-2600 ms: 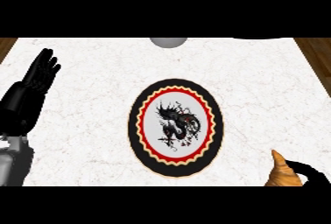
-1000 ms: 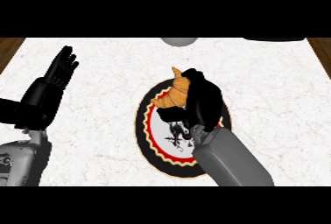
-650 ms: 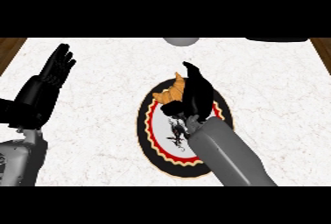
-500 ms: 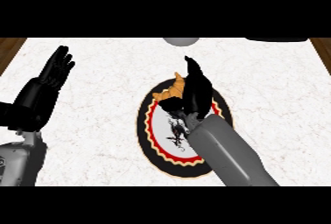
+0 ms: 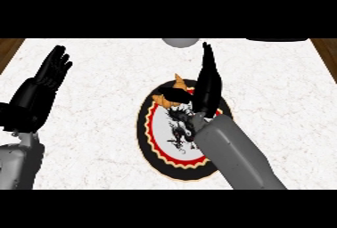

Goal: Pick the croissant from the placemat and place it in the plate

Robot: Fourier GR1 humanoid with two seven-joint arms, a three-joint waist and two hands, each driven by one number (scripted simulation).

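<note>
Right black hand (image 5: 207, 87), fingers straight and together, hovers above the golden crescent croissant (image 5: 176, 91) resting on the black-rimmed patterned round plate (image 5: 153, 147), apparently released; left black hand (image 5: 43, 87) rests open, upper left.

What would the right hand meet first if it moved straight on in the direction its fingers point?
Probably the grey round object at the counter's far edge, just left of that line; the right hand points there. Depth is unclear.

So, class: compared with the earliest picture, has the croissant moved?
Yes. The croissant went from the counter's lower right corner up and leftward onto the plate's upper rim, beside the right hand.
</note>
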